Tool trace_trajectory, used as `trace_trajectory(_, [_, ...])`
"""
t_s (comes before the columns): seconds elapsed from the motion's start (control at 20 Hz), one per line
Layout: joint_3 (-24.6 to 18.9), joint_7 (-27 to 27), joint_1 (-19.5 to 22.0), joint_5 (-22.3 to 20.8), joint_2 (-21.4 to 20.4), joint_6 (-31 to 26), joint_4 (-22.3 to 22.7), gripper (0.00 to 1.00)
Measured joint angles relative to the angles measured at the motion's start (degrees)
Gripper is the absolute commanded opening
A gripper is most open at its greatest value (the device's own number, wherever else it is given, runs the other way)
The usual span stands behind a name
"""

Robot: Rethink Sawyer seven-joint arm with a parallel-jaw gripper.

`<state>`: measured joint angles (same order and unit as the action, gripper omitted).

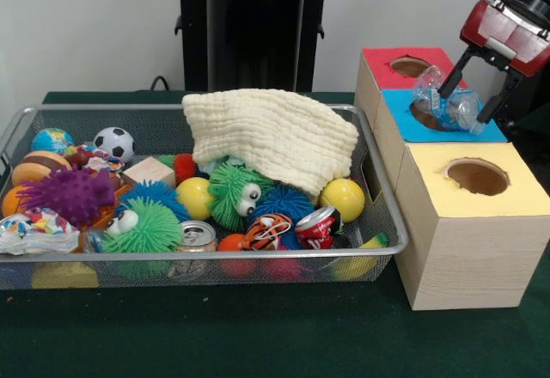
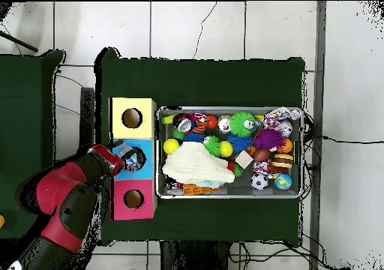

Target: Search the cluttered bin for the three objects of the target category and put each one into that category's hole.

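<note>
Far left of the end effector, the bin holds clutter under one cream cloth; both views show two cans. Three boxes stand beside it. The end effector is open around a crumpled clear bottle over the blue box's hole.
</note>
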<state>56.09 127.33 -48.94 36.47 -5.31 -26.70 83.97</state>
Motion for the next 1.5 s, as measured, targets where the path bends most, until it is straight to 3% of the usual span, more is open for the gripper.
trace_trajectory(1.5, [-2.9, 0.0, 0.2, -0.1, -2.4, 7.4, 5.1, 1.00])
